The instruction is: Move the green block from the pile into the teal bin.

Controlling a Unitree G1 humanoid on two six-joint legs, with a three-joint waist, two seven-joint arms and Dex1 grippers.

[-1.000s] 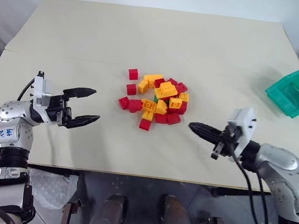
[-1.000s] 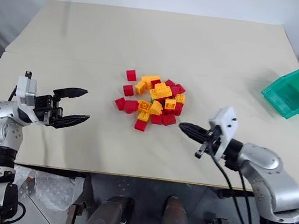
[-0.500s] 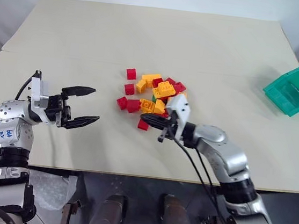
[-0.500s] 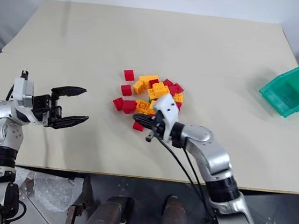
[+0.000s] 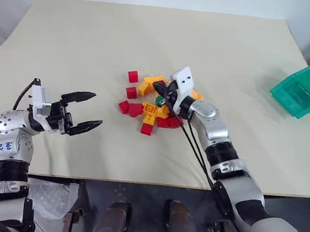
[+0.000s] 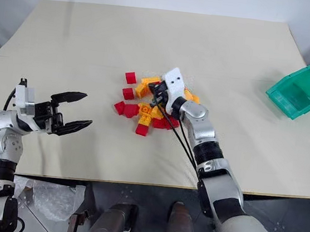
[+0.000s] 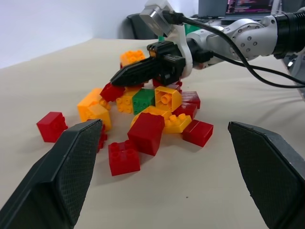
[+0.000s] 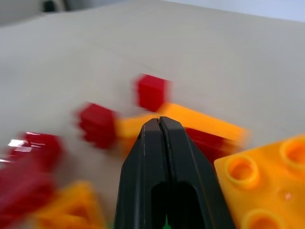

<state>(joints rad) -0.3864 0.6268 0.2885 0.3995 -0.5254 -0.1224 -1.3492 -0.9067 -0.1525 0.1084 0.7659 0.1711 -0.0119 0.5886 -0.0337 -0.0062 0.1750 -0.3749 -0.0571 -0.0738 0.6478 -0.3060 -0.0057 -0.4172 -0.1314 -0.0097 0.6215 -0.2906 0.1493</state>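
The small green studded plastic brick [image 7: 143,100] sits in the heap of red and yellow-orange toy bricks [image 5: 155,106] at table centre. The right gripper [image 7: 116,79], fingers pressed together (holding nothing), hovers over it. The left gripper [image 5: 92,109], fingers spread, is at 9 o'clock; the translucent teal rectangular plastic tray [image 5: 305,90] lies at 3 o'clock.

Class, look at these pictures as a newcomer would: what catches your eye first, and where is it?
First the pile of red and yellow bricks at the table's middle, with the shut right hand reaching over it just above the green block. Next the teal bin at the table's right edge, and the open left hand at the near left.
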